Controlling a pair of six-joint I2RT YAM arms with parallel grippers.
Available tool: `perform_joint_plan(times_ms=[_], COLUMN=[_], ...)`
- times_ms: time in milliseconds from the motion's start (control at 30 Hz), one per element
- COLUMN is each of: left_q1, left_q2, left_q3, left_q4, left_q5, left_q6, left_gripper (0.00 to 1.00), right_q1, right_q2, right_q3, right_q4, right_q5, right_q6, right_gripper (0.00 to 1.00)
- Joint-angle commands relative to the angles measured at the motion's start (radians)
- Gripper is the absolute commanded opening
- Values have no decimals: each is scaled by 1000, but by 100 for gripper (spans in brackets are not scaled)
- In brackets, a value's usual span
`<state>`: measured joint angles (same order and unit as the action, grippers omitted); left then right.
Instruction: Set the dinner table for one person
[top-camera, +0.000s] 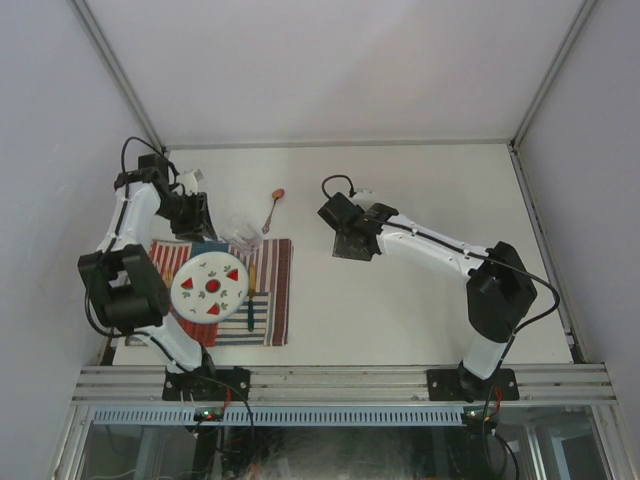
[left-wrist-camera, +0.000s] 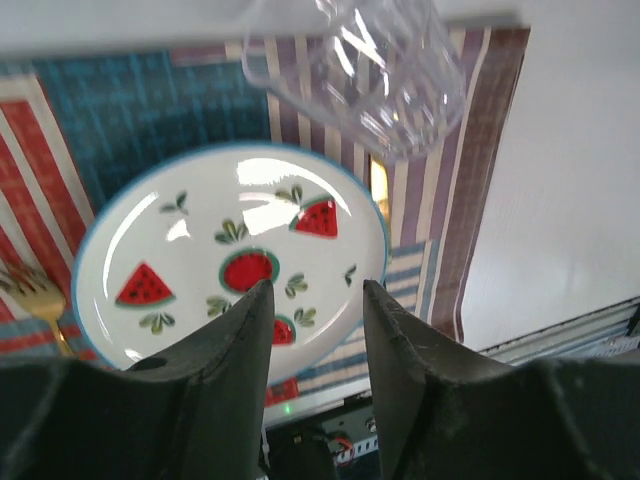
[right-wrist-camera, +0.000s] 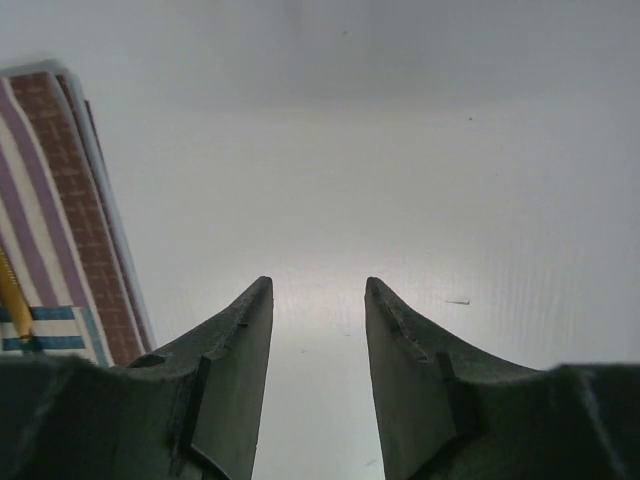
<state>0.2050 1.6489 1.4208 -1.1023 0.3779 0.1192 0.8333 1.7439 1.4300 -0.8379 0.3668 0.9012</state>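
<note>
The off-white dinner table (top-camera: 420, 190) carries a striped placemat (top-camera: 272, 290) at the left. A white plate with watermelon pictures (top-camera: 210, 285) sits on the mat and also shows in the left wrist view (left-wrist-camera: 230, 250). A clear glass (top-camera: 242, 236) lies on its side at the mat's far edge, also in the left wrist view (left-wrist-camera: 385, 75). A spoon with a reddish bowl (top-camera: 272, 208) lies on the bare table beyond it. My left gripper (top-camera: 203, 228) is open and empty above the mat's far edge, left of the glass (left-wrist-camera: 318, 290). My right gripper (top-camera: 351, 244) is open and empty over bare table right of the mat (right-wrist-camera: 318, 285).
A gold fork (left-wrist-camera: 38, 298) lies on the mat left of the plate. A gold-coloured utensil (left-wrist-camera: 380, 190) lies right of the plate, and its handle is dark. Aluminium rails (top-camera: 340, 380) edge the table's near side. The mat's edge (right-wrist-camera: 70, 210) shows at the left of the right wrist view.
</note>
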Motion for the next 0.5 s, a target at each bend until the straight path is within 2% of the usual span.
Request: perform_joint_plan(times_ms=[0, 133, 467], left_q1=[-19, -49, -78], left_q2=[63, 144, 276], left_q3=[163, 226, 253], left_q4=[48, 60, 102], left_q5=[35, 30, 60], left_q6=[-44, -48, -43], left_gripper=[47, 47, 44], right_q1=[-14, -39, -108], right_q2=[-46, -57, -41], right_q3=[-38, -76, -96], right_q4=[14, 32, 38], right_q5=[-1, -16, -46], right_q6=[-41, -40, -70], right_gripper=[41, 41, 40])
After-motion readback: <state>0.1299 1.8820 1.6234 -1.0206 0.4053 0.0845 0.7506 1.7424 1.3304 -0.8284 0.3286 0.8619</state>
